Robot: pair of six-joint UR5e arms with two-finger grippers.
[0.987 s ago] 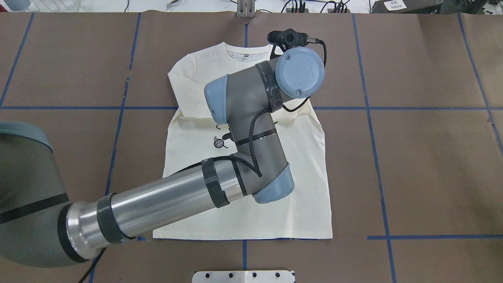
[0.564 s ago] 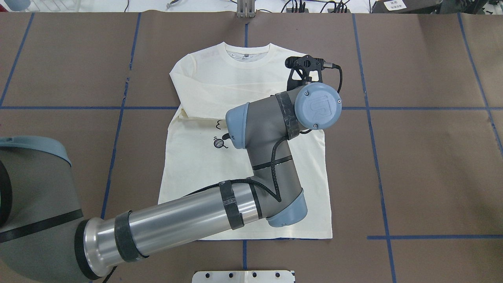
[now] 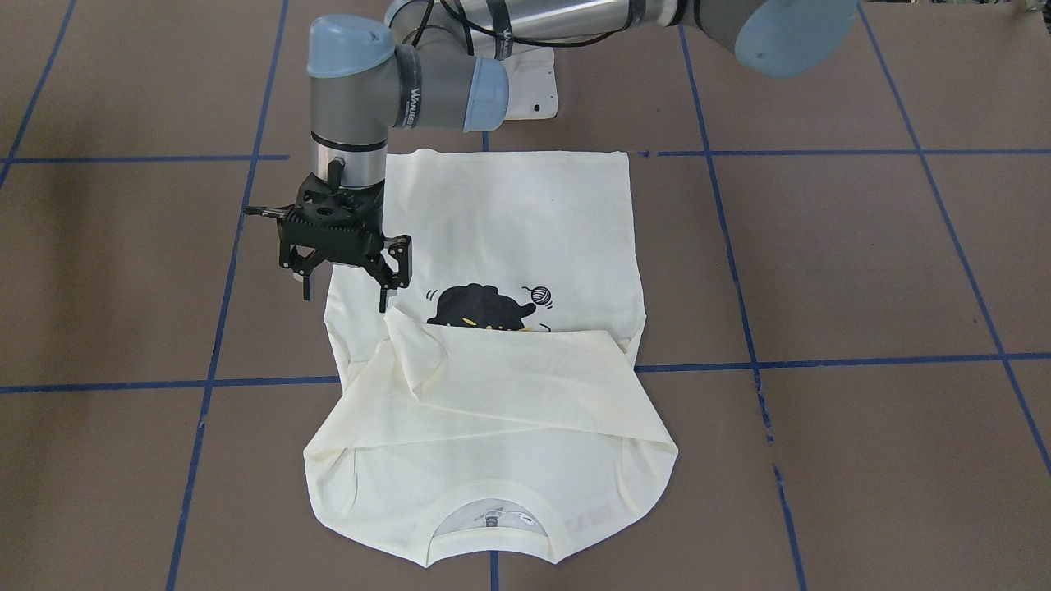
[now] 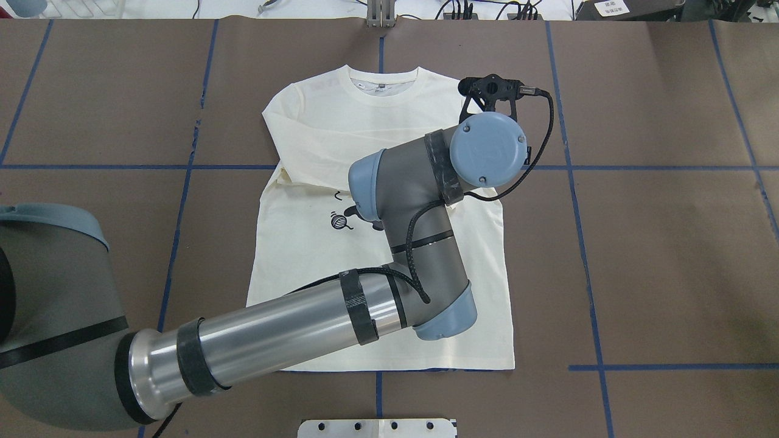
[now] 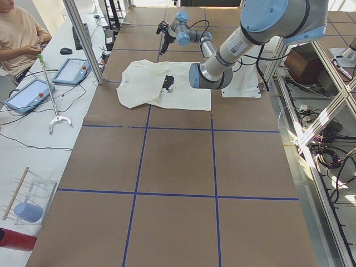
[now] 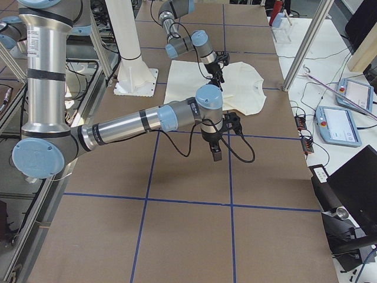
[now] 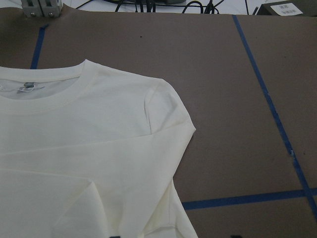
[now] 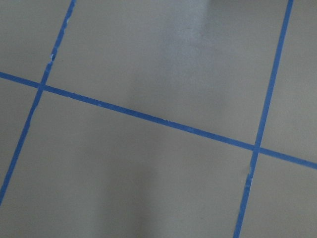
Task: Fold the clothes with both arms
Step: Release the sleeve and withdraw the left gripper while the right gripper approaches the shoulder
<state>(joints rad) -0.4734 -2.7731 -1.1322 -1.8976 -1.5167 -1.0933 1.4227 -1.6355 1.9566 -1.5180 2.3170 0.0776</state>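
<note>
On the brown table [image 3: 862, 263] the shirt [image 3: 525, 222] lay flat, print up, one folded sleeve [image 3: 525, 369] covering the lower part of the cat [image 3: 480, 308]. From overhead, the left arm [image 4: 292, 334] hid most of that print. We saw the left gripper [image 3: 345, 300] hang empty, fingers [image 3: 400, 263] spread, above the shirt's side edge. Whether the right gripper [image 6: 215, 152], seen only from the side, was clamped or loose, we could not tell.

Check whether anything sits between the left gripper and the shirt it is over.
Nothing visible does. The left gripper hangs open and empty over the side edge of the shirt, beside the folded-over sleeve. In the front-facing view no object lies between its fingertips and the cloth.
</note>
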